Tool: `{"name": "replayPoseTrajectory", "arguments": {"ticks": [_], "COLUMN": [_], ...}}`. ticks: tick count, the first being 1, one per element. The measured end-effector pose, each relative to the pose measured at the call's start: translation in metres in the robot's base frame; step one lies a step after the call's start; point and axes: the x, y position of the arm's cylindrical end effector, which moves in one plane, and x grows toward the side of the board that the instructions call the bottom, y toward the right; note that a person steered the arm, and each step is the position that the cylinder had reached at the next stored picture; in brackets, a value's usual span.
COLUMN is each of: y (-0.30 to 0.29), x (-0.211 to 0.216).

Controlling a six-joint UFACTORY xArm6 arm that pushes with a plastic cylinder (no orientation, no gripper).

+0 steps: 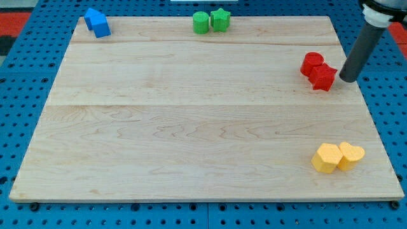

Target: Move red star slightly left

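The red star [324,77] lies near the board's right edge, touching a red round block [311,63] at its upper left. My tip [348,79] is just to the right of the red star, a small gap apart from it. The dark rod rises from there toward the view's top right corner.
A blue block [97,23] sits at the top left. A green round block [201,22] and a green star [220,19] touch at the top middle. A yellow hexagon [327,158] and a yellow heart-like block [351,154] sit at the bottom right. The wooden board [191,127] rests on a blue pegboard.
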Motion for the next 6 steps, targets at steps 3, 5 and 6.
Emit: {"name": "replayPoseTrajectory", "arguments": {"ticks": [3,5,6], "y": [-0.068,-0.074,-0.064], "x": [-0.006,0.009,0.021]}}
